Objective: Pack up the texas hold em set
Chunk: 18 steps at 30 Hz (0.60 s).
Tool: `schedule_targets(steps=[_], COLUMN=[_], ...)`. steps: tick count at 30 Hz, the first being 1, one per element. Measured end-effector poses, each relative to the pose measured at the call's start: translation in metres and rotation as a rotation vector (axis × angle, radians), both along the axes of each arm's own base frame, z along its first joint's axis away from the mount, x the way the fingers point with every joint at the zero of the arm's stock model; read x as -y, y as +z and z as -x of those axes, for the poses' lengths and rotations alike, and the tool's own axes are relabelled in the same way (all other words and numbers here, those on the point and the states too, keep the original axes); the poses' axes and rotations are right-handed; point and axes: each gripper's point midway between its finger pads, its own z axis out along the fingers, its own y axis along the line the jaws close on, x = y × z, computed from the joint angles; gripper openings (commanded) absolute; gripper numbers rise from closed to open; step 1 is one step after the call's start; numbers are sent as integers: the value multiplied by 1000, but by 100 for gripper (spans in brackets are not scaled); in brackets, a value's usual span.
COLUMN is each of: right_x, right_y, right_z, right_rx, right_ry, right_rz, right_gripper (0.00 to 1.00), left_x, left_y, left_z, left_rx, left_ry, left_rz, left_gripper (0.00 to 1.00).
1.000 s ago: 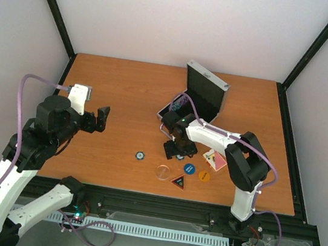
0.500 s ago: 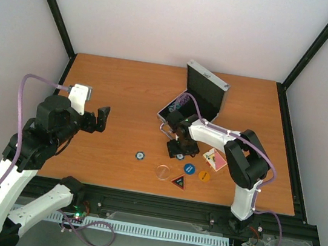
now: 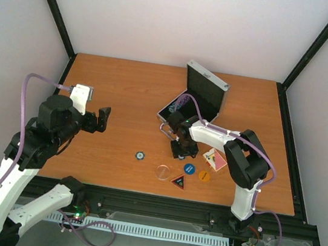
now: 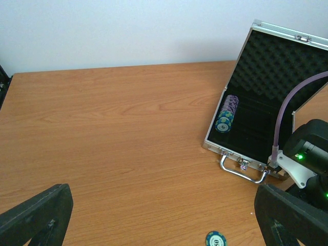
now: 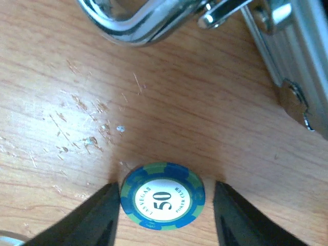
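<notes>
The silver case (image 3: 205, 80) stands open at mid-table, with a row of chips (image 4: 227, 113) on its black lining and its handle (image 5: 138, 23) facing the near side. Just in front of the handle, a blue-green "50" chip (image 5: 162, 196) lies flat on the wood. My right gripper (image 5: 166, 212) is down over it, open. The left finger (image 5: 100, 218) is at the chip's rim and the right finger (image 5: 238, 218) is a little off it. Another chip (image 3: 140, 155) lies to the left. My left gripper (image 3: 102, 119) hovers open and empty over the left side.
Near the front edge lie a clear round disc (image 3: 162, 172), a blue button (image 3: 189, 169), an orange button (image 3: 204, 176) and a dark triangular button (image 3: 178, 182). The red card deck (image 3: 215, 159) sits right of my right wrist. Black frame rails edge the table.
My right gripper has shifted slightly toward the case and its jaws have narrowed around the "50" chip. The left arm has stayed put.
</notes>
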Motion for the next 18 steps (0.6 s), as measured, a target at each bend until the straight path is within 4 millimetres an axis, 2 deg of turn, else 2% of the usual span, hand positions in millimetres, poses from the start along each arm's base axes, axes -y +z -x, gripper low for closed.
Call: schedule_targets(steps=[4,8,18], right_x=[0,0,-2], right_y=[0,1,6], right_z=[-1,-1,0], right_rx=[2,5,-3], right_ry=[-4,-8,-8], right_rz=[0,-6,-9], right_gripper=[35,28,26], left_x=[0,0,-1], left_y=[0,0,1], left_z=[0,0,1], left_rx=[0,0,4], left_ry=[0,0,0], left_rz=[0,0,2], left_gripper=[100,100,100])
